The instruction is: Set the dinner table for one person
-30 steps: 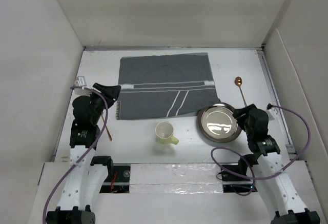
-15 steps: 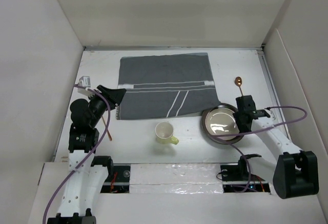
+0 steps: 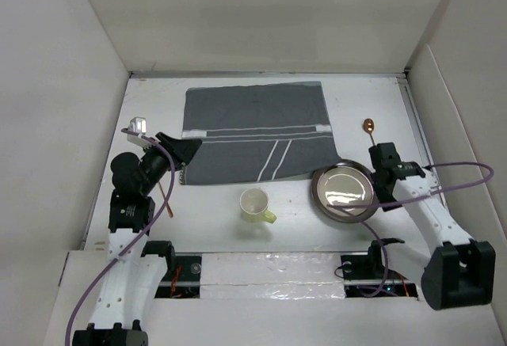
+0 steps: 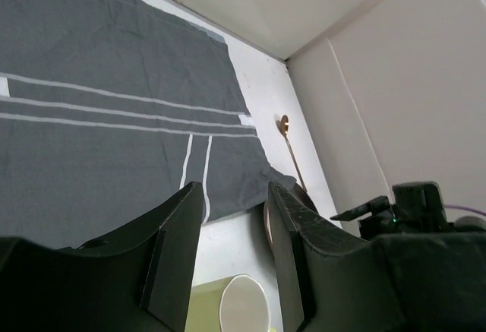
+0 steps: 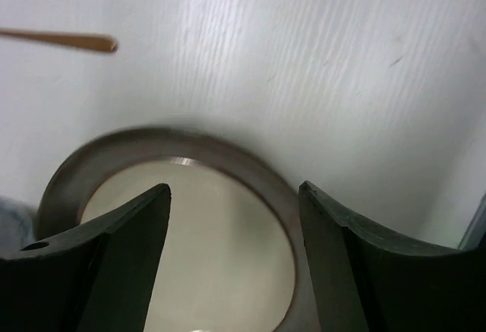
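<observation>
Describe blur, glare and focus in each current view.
Top external: sharp and evenly lit, with bright glare on the metal plate. Left wrist: the placemat is crisp, the near fingers dark and soft. Right wrist: smeared throughout, plate rim and spoon handle fuzzy.

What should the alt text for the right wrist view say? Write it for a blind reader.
Two dark fingers stand open, framing the rim of a round metal plate that lies on the white dinner table. The thin end of a copper-coloured spoon handle pokes in at upper left, clear of the plate.
</observation>
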Available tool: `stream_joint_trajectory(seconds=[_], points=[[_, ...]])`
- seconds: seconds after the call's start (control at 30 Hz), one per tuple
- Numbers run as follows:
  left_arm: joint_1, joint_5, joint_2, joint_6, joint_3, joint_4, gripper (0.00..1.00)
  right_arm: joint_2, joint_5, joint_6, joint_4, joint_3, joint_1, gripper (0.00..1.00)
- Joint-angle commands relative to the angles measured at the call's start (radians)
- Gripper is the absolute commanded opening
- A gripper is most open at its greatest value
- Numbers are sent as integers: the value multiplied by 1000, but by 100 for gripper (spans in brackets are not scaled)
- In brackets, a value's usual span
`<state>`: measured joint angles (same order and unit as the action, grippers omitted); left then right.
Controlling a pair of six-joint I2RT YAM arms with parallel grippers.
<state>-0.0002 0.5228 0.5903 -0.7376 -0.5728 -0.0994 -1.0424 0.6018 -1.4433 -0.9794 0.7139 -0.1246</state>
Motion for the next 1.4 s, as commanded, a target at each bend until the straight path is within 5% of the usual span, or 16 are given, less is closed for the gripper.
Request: stream_joint_trajectory(seconds=[0.0,0.07,0.13,0.17,0.37,0.53,0.8,1.13,1.27,1.37], points=[[-1,42,-3,10,11,-54,36,-83,66,257,110,30,141,75],[-1,46,5,4,16,-66,36,-123,-67,558,324,15,228,75],[-1,46,9,-3,21,-78,36,-114,-126,587,341,3,255,74],[12,57,16,-14,27,-92,36,-49,-231,742,489,-39,284,74],[46,80,26,-16,33,-100,35,-54,-548,940,593,-51,448,80],[46,86,31,-23,39,-114,35,-303,-905,1098,559,19,468,83],[46,66,20,-11,36,-91,34,-334,-1013,1135,513,19,468,83],[46,51,-1,-16,40,-94,34,-303,-1041,1052,469,-40,441,67],[46,36,-7,-26,39,-100,34,-248,-1002,974,485,-106,419,56],[46,36,-6,-28,39,-100,34,-240,-996,982,479,-136,419,37]])
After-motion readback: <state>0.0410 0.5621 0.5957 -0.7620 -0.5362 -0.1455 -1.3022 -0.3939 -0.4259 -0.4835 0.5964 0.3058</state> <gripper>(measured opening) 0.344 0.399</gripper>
